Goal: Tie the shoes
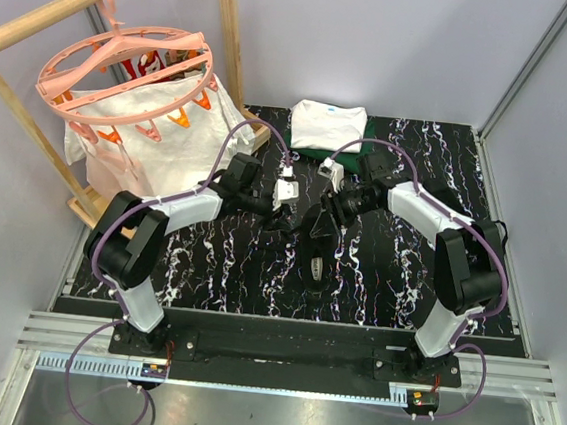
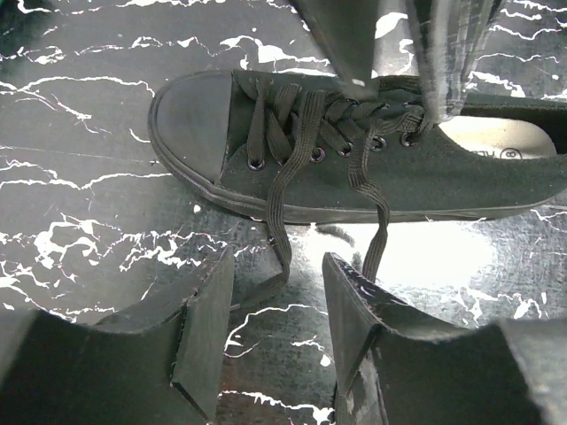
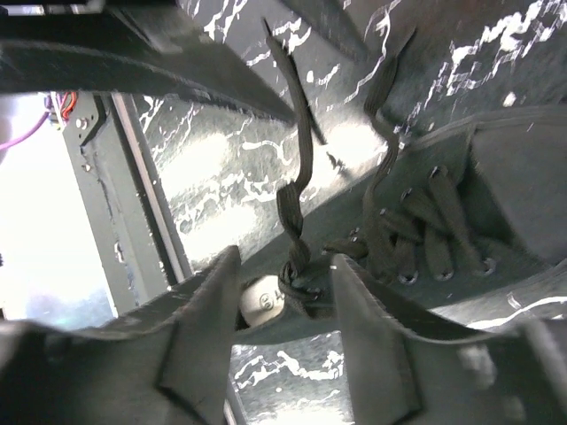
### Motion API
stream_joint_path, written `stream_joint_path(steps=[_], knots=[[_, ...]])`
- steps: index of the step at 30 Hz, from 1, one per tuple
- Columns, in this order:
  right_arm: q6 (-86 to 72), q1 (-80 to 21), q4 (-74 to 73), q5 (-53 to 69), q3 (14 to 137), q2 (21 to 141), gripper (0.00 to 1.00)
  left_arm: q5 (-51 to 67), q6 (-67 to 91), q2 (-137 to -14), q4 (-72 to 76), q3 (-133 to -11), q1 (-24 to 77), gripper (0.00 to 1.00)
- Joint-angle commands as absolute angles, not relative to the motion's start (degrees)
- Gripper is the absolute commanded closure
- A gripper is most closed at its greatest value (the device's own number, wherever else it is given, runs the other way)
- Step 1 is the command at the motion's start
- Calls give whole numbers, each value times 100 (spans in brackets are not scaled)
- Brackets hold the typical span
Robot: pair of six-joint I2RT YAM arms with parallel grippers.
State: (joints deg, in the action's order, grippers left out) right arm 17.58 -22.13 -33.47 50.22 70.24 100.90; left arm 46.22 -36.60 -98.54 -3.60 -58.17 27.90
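Marbled black table [image 2: 89, 221] under me: left gripper [image 2: 279, 270] sat parted and empty astride a loose end of the laces [image 2: 282, 190], right gripper [image 3: 285, 264] parted around their twist, sneaker [image 2: 461, 173] mid-table between my arms, so first cross probably in, bow not yet tied.

Pink round peg hanger [image 1: 127, 62] hangs from wooden rack [image 1: 41, 20] far left, white cloth [image 1: 166, 131] clipped beneath. Folded white garment [image 1: 327, 124] lies on dark green one [image 1: 309, 155], far edge of black marbled table [image 1: 208, 266].
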Motion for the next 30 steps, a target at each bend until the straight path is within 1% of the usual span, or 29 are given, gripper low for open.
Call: stream_joint_path(steps=[1, 8, 15, 19, 20, 21, 22, 30], knots=[[1810, -2285, -3191, 5080, 7479, 10151, 43, 4746, -3744, -9817, -273, -5950, 2742, 52], [1942, -2364, -3348, 5133, 7743, 10415, 46, 4606, -3718, -9887, -325, -5994, 2716, 52], [2162, -2443, -3568, 5080, 7770, 10520, 54, 4491, -3700, -10081, -501, -6204, 2716, 50], [2189, -2461, -3586, 4992, 7734, 10538, 74, 4377, -3691, -10195, -624, -6336, 2716, 49], [2188, -2452, -3577, 4966, 7734, 10521, 91, 4368, -3691, -10265, -668, -6380, 2716, 49], [2180, -2461, -3577, 4957, 7717, 10494, 97, 4351, -3735, -10300, -711, -6433, 2725, 49], [2188, -2452, -3586, 4940, 7708, 10468, 100, 4342, -3735, -10344, -808, -6547, 2733, 49], [2180, -2452, -3595, 4913, 7348, 10143, 100, 4333, -3868, -10722, -1432, -7066, 2856, 49]])
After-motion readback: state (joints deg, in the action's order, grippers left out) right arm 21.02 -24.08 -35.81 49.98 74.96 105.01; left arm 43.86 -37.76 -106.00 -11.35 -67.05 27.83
